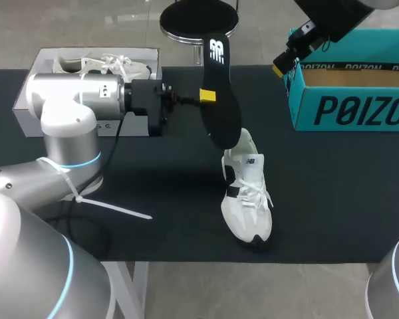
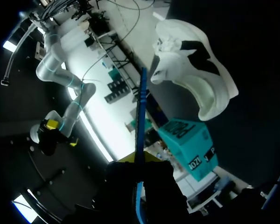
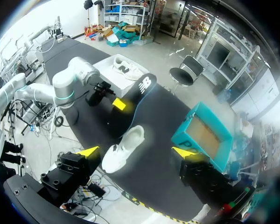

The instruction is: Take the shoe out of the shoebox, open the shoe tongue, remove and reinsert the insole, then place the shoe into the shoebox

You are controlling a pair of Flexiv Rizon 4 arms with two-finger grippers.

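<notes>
Two faces of the long, flat black insole (image 1: 221,93) pinched by left gripper (image 1: 207,96), upright in head view; below those jaws, white laced sneaker (image 1: 247,193) lying on matte black table (image 1: 153,193).

From left wrist: insole edge-on, thin blue-rimmed blade between clamped fingers, sneaker's rounded heel opening ahead.

From right wrist: right gripper (image 3: 134,152) spread wide, gripping nothing; sneaker far beneath, open-topped teal cardboard shoebox (image 3: 183,133) to one side.
</notes>
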